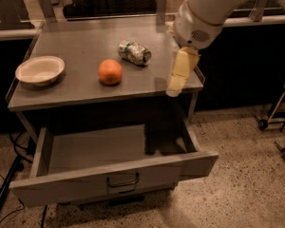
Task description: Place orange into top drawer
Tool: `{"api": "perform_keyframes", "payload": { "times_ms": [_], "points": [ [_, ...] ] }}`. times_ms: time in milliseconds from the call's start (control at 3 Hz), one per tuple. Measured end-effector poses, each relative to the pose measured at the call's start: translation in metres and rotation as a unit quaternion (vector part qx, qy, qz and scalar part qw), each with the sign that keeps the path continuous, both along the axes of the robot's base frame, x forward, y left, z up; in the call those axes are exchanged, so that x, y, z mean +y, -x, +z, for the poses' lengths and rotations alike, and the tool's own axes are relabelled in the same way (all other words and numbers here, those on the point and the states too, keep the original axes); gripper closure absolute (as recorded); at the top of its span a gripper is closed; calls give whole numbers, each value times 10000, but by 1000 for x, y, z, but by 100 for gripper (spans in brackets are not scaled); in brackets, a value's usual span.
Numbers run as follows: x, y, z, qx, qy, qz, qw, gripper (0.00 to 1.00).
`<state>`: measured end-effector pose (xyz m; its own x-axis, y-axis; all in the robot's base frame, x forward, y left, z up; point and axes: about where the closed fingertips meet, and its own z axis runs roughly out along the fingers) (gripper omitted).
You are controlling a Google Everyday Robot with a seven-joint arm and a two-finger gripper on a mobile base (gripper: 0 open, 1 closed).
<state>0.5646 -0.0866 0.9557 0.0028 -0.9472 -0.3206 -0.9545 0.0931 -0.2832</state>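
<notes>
The orange sits on the grey counter top, near its middle front. The top drawer below is pulled open and nothing shows inside; its front panel has a small curved handle. My gripper hangs from the white arm over the counter's right front corner, above the drawer's right side. It is to the right of the orange, apart from it, and holds nothing that I can see.
A white bowl stands at the counter's left. A dented silver-green can lies behind and right of the orange. A wheeled stand is on the floor at the right. Cables lie at the left floor.
</notes>
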Motion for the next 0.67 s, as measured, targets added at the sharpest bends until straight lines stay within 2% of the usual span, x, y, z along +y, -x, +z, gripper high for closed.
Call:
{"api": "perform_keyframes", "payload": {
  "times_ms": [333,667],
  "points": [
    [23,-9,-11,130,-232,163,9995,0],
    [23,-9,-11,136,-236,165,9995,0]
  ]
}}
